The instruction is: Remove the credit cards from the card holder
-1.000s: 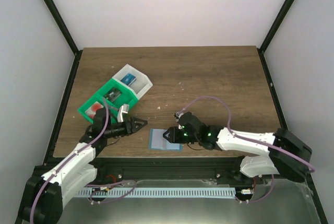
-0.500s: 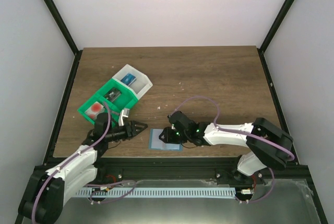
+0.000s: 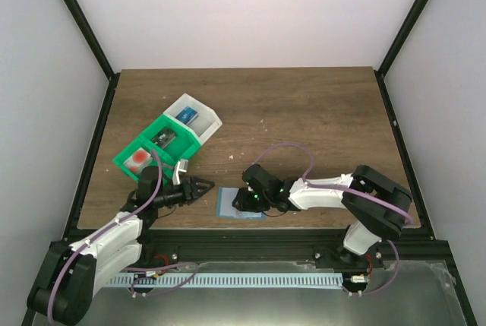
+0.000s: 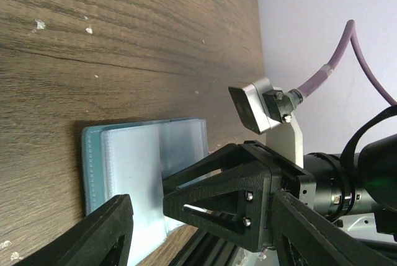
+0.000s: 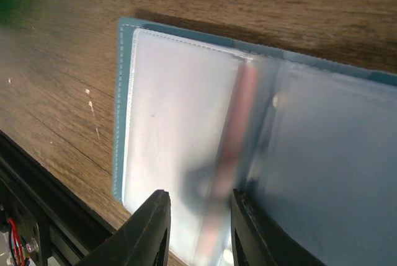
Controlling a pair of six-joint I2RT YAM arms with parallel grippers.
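- The card holder is lying open on the bench, close to the near edge, with the pale see-through pockets facing up.
- The right gripper is down over the holder's right half. Its jaws are only a narrow gap apart, either side of a blurry reddish strip near the fold. Honestly can't tell if they're actually pinching it.
- The left gripper is just beside the holder's left edge, pointing at it but not touching, with its jaws spread wide.
- One credit card, white with the red spot, is sitting in the near-left compartment of the green-and-white tray, well apart from the holder.
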